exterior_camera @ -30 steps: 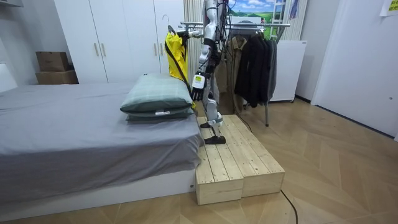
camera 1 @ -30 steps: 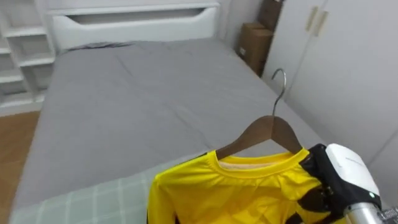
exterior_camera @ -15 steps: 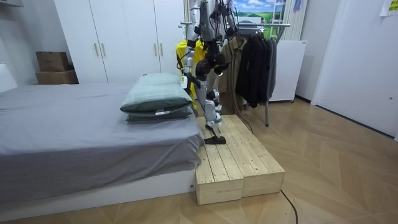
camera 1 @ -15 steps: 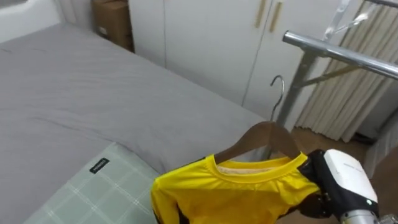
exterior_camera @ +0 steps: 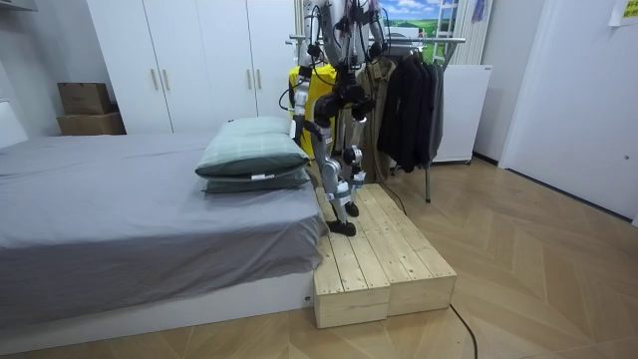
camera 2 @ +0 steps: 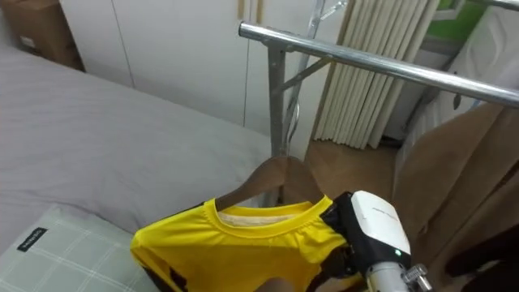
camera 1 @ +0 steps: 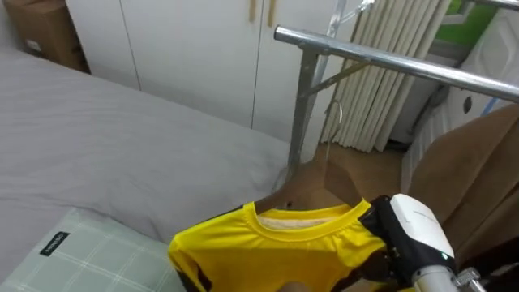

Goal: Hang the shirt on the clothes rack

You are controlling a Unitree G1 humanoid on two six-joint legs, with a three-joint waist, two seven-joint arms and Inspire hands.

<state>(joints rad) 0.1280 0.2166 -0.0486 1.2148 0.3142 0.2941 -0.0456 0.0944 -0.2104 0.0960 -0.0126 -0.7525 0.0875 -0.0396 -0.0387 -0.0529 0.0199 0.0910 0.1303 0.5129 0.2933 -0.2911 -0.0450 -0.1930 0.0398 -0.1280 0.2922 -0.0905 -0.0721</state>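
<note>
A yellow shirt (camera 1: pixel 276 243) hangs on a wooden hanger (camera 1: pixel 312 185), whose metal hook (camera 1: pixel 337 122) points up. The hook stands a little below and in front of the clothes rack's metal rail (camera 1: pixel 389 61), apart from it. My right hand (camera 1: pixel 413 231) is at the shirt's right shoulder, its dark fingers curled round the hanger's arm through the cloth. In the room view I stand on the wooden platform (exterior_camera: pixel 379 259) between bed and rack. There my left hand (exterior_camera: pixel 296 101) shows small beside the yellow shirt (exterior_camera: pixel 319 90).
A brown coat (camera 1: pixel 478 178) hangs on the rail to the right, with dark clothes (exterior_camera: pixel 414 100) further along. The grey bed (camera 1: pixel 122 138) and a green checked pillow (camera 1: pixel 73 251) lie to the left. White wardrobe doors (camera 1: pixel 178 49) and a cardboard box (camera 1: pixel 36 28) stand behind.
I have turned from the bed toward the rack, so the rail and brown coat have come into view. The hanger with the shirt stayed in my right hand.
</note>
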